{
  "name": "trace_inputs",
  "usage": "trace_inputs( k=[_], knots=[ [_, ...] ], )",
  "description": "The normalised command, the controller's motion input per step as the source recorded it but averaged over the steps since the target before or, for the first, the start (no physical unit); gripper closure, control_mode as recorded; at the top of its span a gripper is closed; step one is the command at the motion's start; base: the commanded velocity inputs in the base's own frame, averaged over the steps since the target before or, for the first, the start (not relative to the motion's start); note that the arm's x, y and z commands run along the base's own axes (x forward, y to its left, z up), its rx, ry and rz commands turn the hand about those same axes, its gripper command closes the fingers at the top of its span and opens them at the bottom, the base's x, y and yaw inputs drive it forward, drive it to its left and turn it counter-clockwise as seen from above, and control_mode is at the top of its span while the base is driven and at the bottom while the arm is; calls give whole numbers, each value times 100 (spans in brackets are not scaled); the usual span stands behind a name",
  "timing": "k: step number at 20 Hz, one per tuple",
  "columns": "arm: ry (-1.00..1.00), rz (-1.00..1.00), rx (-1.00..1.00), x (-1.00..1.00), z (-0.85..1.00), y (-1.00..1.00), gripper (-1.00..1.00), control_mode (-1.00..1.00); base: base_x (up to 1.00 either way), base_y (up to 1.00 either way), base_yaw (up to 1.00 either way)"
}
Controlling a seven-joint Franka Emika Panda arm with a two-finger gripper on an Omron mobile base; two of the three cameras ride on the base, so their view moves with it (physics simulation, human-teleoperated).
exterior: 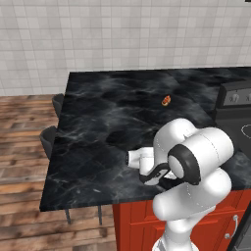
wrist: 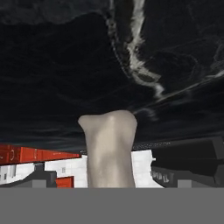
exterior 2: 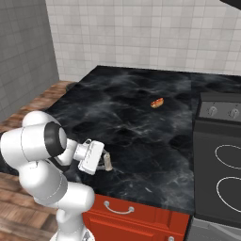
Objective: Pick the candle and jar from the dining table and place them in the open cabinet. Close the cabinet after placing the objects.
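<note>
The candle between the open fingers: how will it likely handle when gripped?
The candle looks like a small stiff stub, so probably light and rigid. Its rounded, smooth sides suggest it could slip or roll on the marble table if the gripper closes off-centre.

One candle (exterior 2: 108, 162); one small orange item (exterior 2: 156, 102); perhaps two chairs (exterior: 49, 138); one stove (exterior 2: 221, 155).

Black white-veined dining table (exterior: 98, 127) — pale beige candle (wrist: 110, 148), orange item (exterior: 166, 100), red base cabinets (exterior 2: 136, 219).

Dining table (exterior: 93, 142) glossy black marble; candle (wrist: 109, 148) matt, waxy beige.
</note>
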Motion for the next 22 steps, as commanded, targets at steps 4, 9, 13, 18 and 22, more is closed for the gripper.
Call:
trace_inputs(
  k=[4,9,13,18,22],
  knots=[
    [1,0,0,0,0,0,-100,-100,0,0,0],
    [1,0,0,0,-3,0,-100,-100,0,0,0],
    [1,0,0,0,-3,-4,-100,-100,0,0,0],
    [0,0,0,0,-2,-9,-100,-100,0,0,0],
    [0,0,0,0,0,-14,-100,-100,0,0,0]
  ],
)
